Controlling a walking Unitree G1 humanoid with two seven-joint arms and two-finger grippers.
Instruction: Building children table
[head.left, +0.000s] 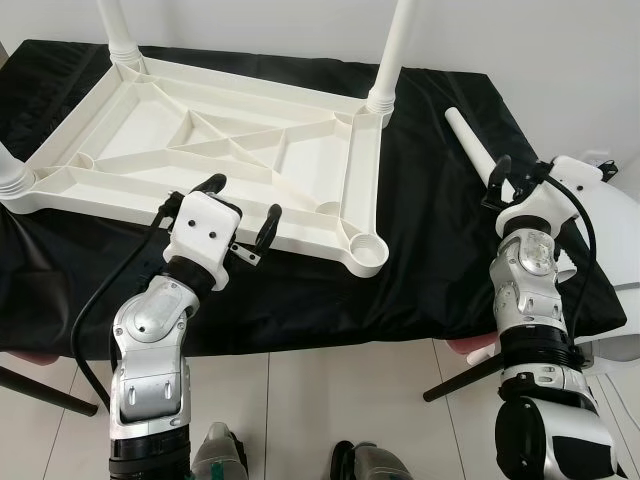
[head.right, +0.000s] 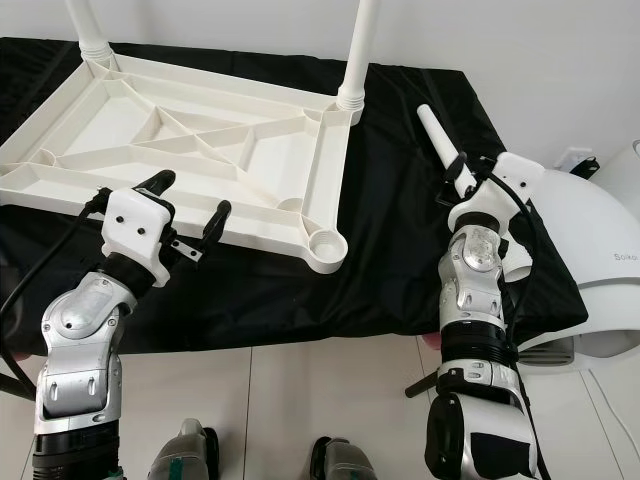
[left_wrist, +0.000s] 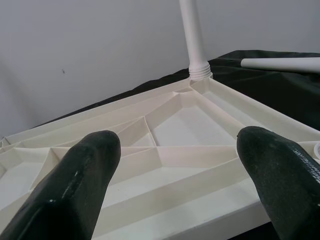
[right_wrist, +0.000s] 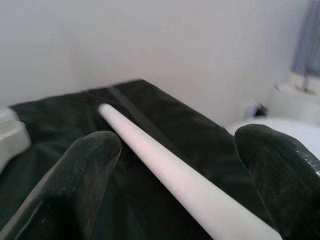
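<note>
Loose leg (head.left: 472, 148) lies w/ long axis running straight out betw. the open right tool (head.left: 516, 178) fingers; left tool (head.left: 240, 212), also open, sits at the tabletop (head.left: 200, 150) rim.

Your surroundings: a bench (head.left: 420, 290) draped in black cloth (head.right: 390, 270), set against a plain white wall (head.left: 520, 40). Below you, a pale tiled floor (head.left: 330, 400). At your right, beside the bench, a rounded white appliance (head.right: 600, 250).

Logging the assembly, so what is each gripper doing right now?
Left gripper: jaws open, holding nothing, over the tabletop edge.
Right gripper: jaws open astride the loose leg, not clamped.
</note>
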